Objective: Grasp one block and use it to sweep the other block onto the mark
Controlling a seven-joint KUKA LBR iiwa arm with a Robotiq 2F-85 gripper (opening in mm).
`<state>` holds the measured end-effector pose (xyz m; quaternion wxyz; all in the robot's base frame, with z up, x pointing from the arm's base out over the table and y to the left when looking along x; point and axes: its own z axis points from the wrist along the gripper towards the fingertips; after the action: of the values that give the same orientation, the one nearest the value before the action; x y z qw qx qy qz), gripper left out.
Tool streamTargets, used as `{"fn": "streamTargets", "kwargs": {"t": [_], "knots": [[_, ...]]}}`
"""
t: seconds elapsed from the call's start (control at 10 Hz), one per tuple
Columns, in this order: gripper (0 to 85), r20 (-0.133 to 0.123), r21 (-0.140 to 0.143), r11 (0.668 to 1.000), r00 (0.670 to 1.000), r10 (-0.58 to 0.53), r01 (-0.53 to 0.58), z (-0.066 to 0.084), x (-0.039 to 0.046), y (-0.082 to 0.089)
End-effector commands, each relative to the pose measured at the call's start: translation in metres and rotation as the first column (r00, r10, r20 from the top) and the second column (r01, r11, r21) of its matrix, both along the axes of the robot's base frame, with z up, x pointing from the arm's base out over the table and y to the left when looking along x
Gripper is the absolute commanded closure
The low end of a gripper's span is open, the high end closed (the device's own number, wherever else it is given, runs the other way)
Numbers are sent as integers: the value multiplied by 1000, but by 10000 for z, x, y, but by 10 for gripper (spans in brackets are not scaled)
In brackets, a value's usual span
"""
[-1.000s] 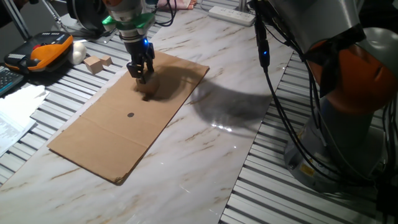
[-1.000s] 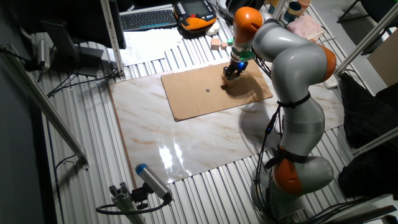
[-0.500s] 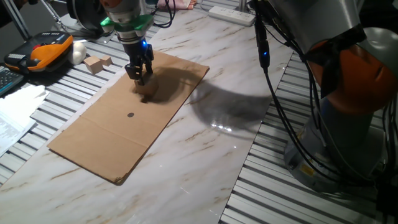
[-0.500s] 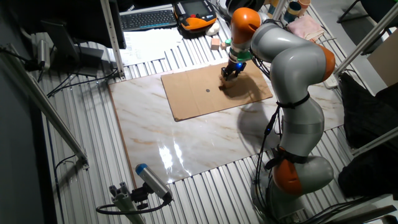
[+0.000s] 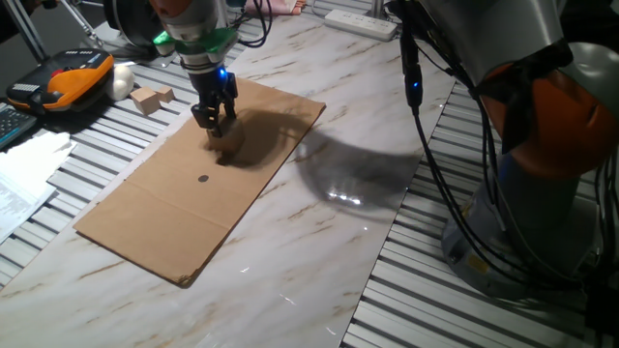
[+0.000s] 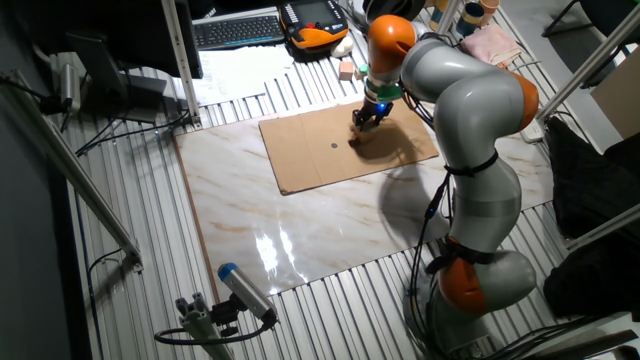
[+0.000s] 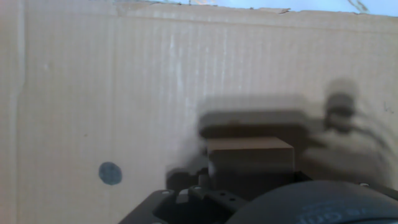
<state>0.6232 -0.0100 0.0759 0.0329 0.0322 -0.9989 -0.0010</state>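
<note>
My gripper (image 5: pixel 214 122) stands low over the far part of the brown cardboard (image 5: pixel 145 215), also seen in the other fixed view (image 6: pixel 361 122). Its fingers are some way apart and seem shut on a small block that they mostly hide. The pale tan wooden cube (image 7: pixel 249 157) is the block held in the hand, in its shadow (image 5: pixel 225 146). The fingers touch it. The mark (image 5: pixel 203 178) is a small dark dot on the cardboard, a short way past the cube. It also shows in the hand view (image 7: pixel 110 173) and the other fixed view (image 6: pixel 334 145).
Two small tan wooden pieces (image 5: pixel 148 99) lie on the slatted surface beyond the cardboard's far edge. An orange-and-black device (image 5: pixel 70 77) and papers (image 5: pixel 24 174) lie at the left. A white power strip (image 5: pixel 360 21) is at the back. The arm's base (image 5: pixel 542 174) and cables stand at the right.
The gripper has moved a little along the cardboard toward the mark, and the cube held in it has shifted the same way.
</note>
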Motion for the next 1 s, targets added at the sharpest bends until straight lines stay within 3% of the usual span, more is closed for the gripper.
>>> {"fn": "streamTargets", "kwargs": {"t": [0.0,0.9], "knots": [[850,2,-1,1000,1000,-4,4,2,-8,23],[850,22,-9,998,998,-56,56,-38,-106,275]]}}
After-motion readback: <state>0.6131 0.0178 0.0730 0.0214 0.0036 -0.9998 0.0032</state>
